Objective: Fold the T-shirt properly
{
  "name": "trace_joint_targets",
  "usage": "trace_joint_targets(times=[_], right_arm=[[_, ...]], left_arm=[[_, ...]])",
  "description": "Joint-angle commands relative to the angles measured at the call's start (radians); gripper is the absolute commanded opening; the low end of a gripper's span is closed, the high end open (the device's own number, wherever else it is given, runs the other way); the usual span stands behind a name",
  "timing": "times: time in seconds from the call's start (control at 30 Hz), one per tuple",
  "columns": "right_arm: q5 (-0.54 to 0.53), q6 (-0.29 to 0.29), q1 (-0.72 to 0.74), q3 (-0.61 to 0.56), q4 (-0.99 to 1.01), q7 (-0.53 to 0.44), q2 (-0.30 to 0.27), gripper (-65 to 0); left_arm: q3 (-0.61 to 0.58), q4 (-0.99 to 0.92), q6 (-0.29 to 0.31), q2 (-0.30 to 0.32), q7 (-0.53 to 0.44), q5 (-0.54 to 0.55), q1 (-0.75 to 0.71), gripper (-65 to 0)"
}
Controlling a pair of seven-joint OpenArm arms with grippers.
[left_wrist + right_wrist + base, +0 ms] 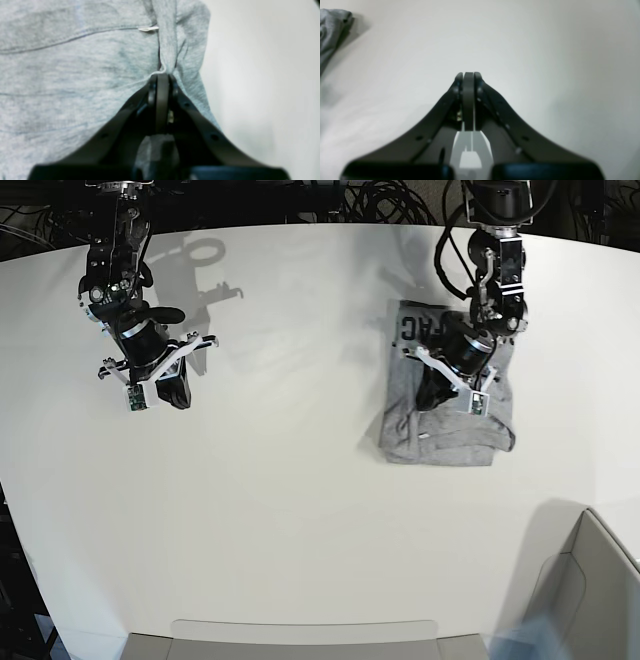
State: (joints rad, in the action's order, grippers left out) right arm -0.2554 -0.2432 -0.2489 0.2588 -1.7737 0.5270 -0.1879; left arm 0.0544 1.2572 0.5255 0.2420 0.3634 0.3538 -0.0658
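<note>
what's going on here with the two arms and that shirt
The left gripper is pinched shut on a bunched fold of the grey T-shirt, which lies partly folded on the white table with some black lettering showing at its far edge. The right gripper is shut, empty and well off to the side.

Base view from overhead, whole table (pixel 300 480), wrist views close along closed jaws, left on T-shirt (pixel 75 75) at 2 o'clock, shared with base.
</note>
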Motion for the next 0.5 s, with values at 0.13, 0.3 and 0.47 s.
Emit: trace_joint_targets(times=[0.13, 0.3, 0.47], right_arm=[[-0.006, -0.002, 0.020, 0.001, -0.021, -0.026, -0.008, -65.0], [-0.006, -0.002, 0.020, 0.001, -0.028, -0.026, -0.008, -65.0], [-0.006, -0.003, 0.012, 0.000, -0.091, -0.026, -0.008, -65.0]], left_arm=[[0.000, -0.035, -0.032, 0.067, 0.059, -0.048, 0.030, -65.0], [0.006, -0.026, -0.032, 0.095, 0.059, -0.048, 0.044, -65.0], [0.008, 0.181, -0.032, 0.102, 0.061, -0.049, 0.033, -65.0]])
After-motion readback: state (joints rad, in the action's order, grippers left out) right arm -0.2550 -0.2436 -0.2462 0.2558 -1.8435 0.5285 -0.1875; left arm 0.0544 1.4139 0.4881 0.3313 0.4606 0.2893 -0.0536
